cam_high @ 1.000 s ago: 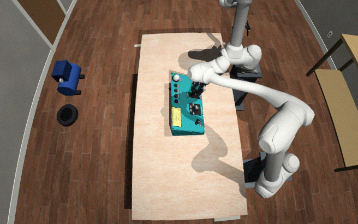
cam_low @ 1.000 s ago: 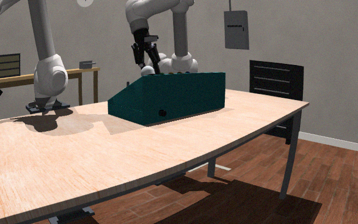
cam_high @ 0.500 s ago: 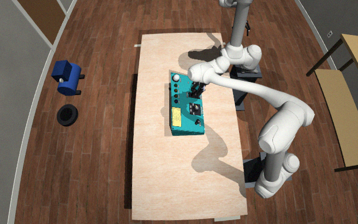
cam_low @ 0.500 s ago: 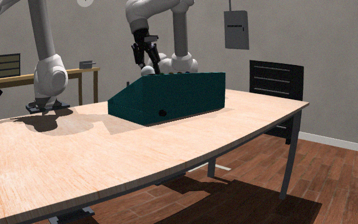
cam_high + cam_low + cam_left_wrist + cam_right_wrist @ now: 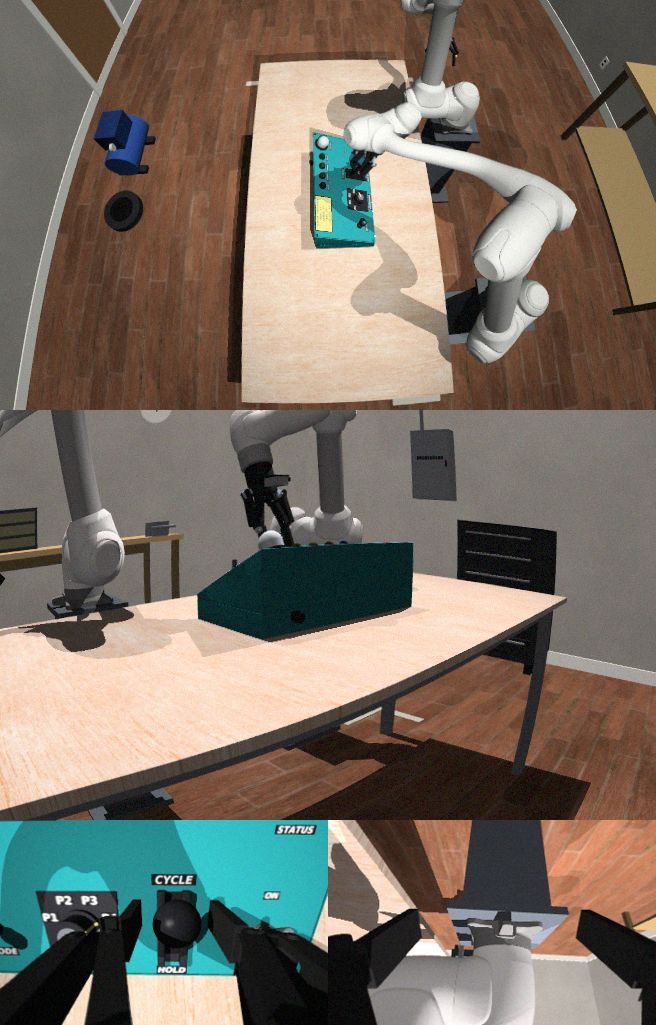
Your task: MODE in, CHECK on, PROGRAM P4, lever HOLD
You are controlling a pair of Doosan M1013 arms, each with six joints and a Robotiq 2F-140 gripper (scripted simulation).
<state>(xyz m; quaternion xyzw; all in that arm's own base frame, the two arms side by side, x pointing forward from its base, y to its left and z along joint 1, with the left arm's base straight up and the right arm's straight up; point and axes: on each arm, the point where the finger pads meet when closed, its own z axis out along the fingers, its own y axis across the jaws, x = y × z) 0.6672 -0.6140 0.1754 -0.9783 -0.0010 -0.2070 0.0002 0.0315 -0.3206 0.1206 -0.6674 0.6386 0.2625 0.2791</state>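
The teal console [image 5: 340, 235] [image 5: 340, 580] stands on the table. My left gripper [image 5: 357, 173] [image 5: 175, 912] is open around the black lever ball [image 5: 176, 924], with a gap on each side. The ball covers the middle of its slot; its exact setting is unclear. The PROGRAM knob [image 5: 359, 197] [image 5: 79, 920] has its yellow pointer toward the P4 side; a finger partly covers that label. The MODE knob [image 5: 362, 223] [image 5: 14, 937] shows at the edge; in or out is unclear. The CHECK switch [image 5: 288, 931] is partly hidden, its setting unclear. My right gripper [image 5: 499, 923] is open and empty, away from the console.
Indicator lamps [image 5: 322, 166] along the console's back look dark, beside a white dome [image 5: 322, 142] [image 5: 270, 539] and a yellow note [image 5: 323, 214]. The left arm reaches over the table's [image 5: 320, 325] right edge. The right gripper faces an arm stand [image 5: 507, 866].
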